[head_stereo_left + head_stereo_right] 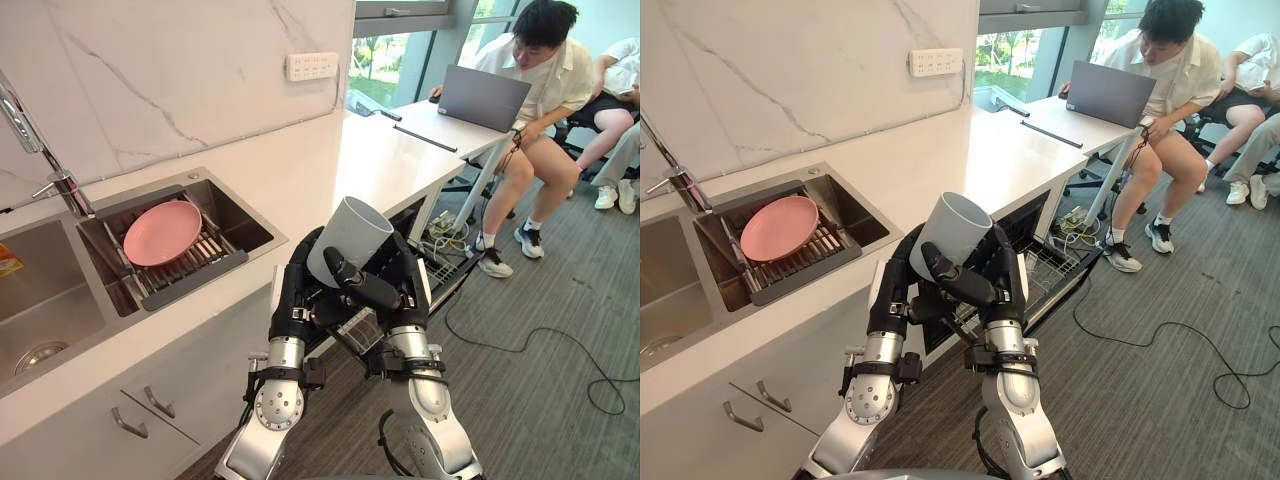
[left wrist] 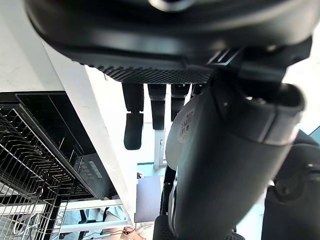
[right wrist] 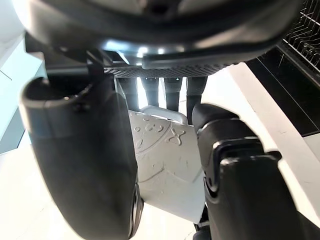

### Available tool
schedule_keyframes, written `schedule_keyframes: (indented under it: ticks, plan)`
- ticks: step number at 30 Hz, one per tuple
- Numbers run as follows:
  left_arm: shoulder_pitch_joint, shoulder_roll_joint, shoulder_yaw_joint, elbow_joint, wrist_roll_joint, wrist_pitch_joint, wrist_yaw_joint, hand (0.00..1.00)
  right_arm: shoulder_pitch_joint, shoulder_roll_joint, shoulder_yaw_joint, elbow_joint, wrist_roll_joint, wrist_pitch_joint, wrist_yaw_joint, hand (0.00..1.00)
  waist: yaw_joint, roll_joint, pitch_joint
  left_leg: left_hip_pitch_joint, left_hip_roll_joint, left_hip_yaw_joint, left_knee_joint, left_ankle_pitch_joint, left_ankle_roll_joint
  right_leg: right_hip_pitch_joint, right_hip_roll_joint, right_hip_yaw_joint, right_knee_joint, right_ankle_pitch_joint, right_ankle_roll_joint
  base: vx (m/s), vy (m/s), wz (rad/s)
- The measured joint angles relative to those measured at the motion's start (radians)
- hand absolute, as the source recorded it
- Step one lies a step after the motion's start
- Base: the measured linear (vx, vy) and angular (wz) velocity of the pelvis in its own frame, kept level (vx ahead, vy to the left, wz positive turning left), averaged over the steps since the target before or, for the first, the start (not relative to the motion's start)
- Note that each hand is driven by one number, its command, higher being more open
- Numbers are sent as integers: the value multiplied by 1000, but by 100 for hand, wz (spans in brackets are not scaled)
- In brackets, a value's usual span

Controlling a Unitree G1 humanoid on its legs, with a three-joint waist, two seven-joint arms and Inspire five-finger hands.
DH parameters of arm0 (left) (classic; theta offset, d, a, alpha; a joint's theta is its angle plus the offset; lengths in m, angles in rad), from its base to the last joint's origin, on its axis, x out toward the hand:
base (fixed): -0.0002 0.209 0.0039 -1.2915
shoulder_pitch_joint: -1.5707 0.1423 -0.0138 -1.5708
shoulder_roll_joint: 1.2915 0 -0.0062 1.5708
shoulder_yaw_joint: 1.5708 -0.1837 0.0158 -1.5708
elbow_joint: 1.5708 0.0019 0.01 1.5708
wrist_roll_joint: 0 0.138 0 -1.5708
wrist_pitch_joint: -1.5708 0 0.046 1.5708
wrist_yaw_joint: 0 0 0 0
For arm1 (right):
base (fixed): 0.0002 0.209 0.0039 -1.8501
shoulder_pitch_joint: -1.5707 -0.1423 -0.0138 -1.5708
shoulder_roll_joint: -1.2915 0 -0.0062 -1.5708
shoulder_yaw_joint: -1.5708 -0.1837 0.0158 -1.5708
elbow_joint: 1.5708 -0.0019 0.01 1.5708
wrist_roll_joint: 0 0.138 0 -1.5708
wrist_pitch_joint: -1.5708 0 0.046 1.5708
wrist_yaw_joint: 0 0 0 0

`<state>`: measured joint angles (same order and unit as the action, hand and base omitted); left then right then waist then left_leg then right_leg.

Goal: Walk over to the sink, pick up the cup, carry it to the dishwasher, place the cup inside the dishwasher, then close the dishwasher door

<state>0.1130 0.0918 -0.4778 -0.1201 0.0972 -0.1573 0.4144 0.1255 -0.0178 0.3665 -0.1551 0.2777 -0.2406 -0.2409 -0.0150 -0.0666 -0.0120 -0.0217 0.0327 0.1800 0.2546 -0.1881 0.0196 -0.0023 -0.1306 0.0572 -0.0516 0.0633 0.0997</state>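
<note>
I hold the cup (image 1: 352, 238) between my left hand (image 1: 298, 285) and my right hand (image 1: 400, 288), with the fingers curled on its sides and my right thumb across its front. It is a pale grey cylinder, tilted, with the open mouth up and away from me. It is in the air before the worktop edge, above the open dishwasher (image 1: 1045, 272), where the wire rack shows. The steel sink (image 1: 60, 300) is well apart, on my left.
</note>
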Motion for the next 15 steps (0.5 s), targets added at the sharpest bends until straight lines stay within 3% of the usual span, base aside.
schedule_keyframes:
  ticks: [9, 15]
  plan:
    - [14, 3, 8, -102, -64, -23, -102, 100, -5, -1, -120, -93, -46, 0, 24, 0, 1, 1, 1, -4, 0, -6, 0, -2, -2, 0, 0, -7, 0, 1, 2, -1, -1, 0]
    - [123, 5, 87, -115, -175, -32, -179, 100, -6, -3, -242, -104, -50, 0, 35, 0, 1, 9, 18, -6, 1, -9, 4, -7, -10, 0, 1, -9, 1, -1, 1, 0, 0, 0]
